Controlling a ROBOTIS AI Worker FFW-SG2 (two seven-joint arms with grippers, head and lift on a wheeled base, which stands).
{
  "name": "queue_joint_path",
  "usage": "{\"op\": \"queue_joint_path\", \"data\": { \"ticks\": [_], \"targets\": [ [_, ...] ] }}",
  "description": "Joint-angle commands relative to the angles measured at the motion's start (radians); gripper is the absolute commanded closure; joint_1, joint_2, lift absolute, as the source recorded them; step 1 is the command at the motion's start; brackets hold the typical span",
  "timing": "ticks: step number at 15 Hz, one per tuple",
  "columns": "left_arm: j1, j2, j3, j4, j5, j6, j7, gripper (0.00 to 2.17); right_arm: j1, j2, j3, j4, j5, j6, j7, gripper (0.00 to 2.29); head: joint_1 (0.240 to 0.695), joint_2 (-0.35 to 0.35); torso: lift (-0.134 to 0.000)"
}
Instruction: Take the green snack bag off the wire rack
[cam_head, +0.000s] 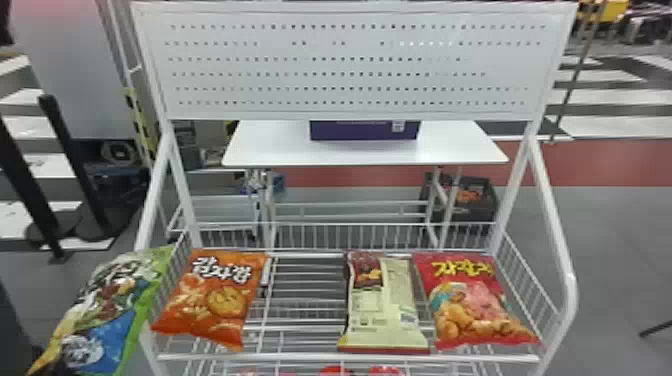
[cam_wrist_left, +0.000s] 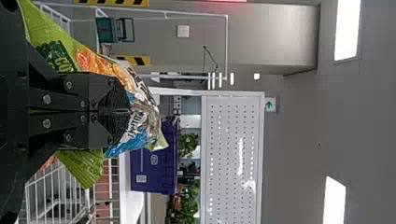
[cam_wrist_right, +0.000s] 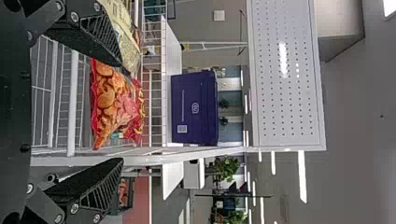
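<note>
In the head view the green snack bag (cam_head: 107, 305) hangs tilted at the left, beside the wire rack (cam_head: 350, 358), overlapping its left side rail. My left gripper (cam_wrist_left: 127, 111) is shut on the green snack bag (cam_wrist_left: 107, 65) in the left wrist view, with parts of the bag bulging out around the fingers. In the right wrist view my right gripper (cam_wrist_right: 122, 113) stands open in front of the rack's right side, its fingers apart and holding nothing. Whether the bag touches the rack's side cannot be told.
On the rack shelf lie an orange snack bag (cam_head: 215, 295), a cream bag (cam_head: 380, 305) and a red bag (cam_head: 472, 300). Bare wires show between the orange and cream bags. A white table (cam_head: 280, 150) with a purple box (cam_head: 362, 131) stands behind, below the pegboard (cam_head: 350, 65).
</note>
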Motion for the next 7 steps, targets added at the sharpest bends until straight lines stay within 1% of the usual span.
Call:
{"op": "queue_joint_path", "data": {
  "ticks": [1, 7],
  "targets": [
    [0.002, 0.000, 0.001, 0.000, 0.000, 0.000, 0.000, 1.79, -0.001, -0.001, 0.001, 0.000, 0.000, 0.000, 0.000, 0.17, 0.499, 0.000, 0.000],
    [-0.004, 0.000, 0.003, 0.001, 0.000, 0.003, 0.000, 1.79, -0.001, 0.000, -0.003, -0.002, 0.000, -0.003, 0.000, 0.17, 0.499, 0.000, 0.000]
  ]
}}
